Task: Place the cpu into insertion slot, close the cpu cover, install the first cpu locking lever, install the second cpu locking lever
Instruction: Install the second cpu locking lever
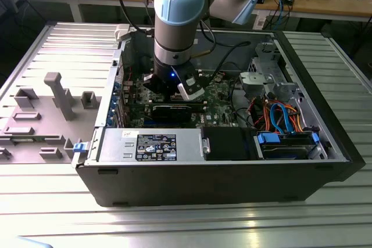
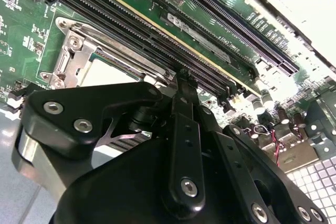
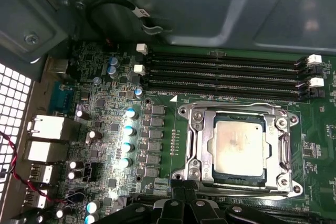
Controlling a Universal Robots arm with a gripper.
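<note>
Fingers (image 2: 181, 77) look closed together on nothing at the cpu cover's (image 3: 239, 113) edge; I see the cpu (image 3: 239, 148) seated in the insertion slot (image 3: 237, 180), lower right of the first wrist view.

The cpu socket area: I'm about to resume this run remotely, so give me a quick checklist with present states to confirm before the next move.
1. The cpu sits flat in the insertion slot: ok, in the first wrist view.
2. The cpu cover is down, framing the chip: ok.
3. Both locking levers latched: cannot tell.
4. End effector is low over the board beside the socket and memory slots: ok.
5. End effector holds nothing: ok.
6. Computer case lies open on the table: ok, in the exterior view.
</note>
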